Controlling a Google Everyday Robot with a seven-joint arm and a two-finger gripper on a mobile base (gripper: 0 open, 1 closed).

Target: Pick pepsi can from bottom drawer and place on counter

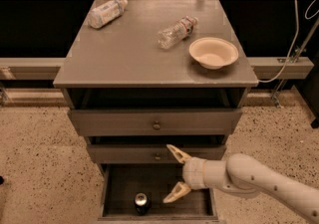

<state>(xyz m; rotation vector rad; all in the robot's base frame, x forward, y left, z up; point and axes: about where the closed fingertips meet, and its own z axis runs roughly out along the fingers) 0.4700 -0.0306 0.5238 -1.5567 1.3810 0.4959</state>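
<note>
The pepsi can point(142, 202) stands upright in the open bottom drawer point(115, 189), near its front, silver top showing. My gripper point(173, 174) hangs over the drawer's right half, to the right of the can and apart from it. Its two tan fingers point(177, 153) are spread wide and hold nothing. The white arm reaches in from the lower right. The grey counter point(134, 54) tops the cabinet above.
On the counter lie two clear plastic bottles point(106, 12) point(176, 32) and a cream bowl point(213, 53) at the right. Two shallower drawers with knobs point(156, 125) stick out slightly above the bottom drawer. Speckled floor surrounds the cabinet; a cable hangs at the right.
</note>
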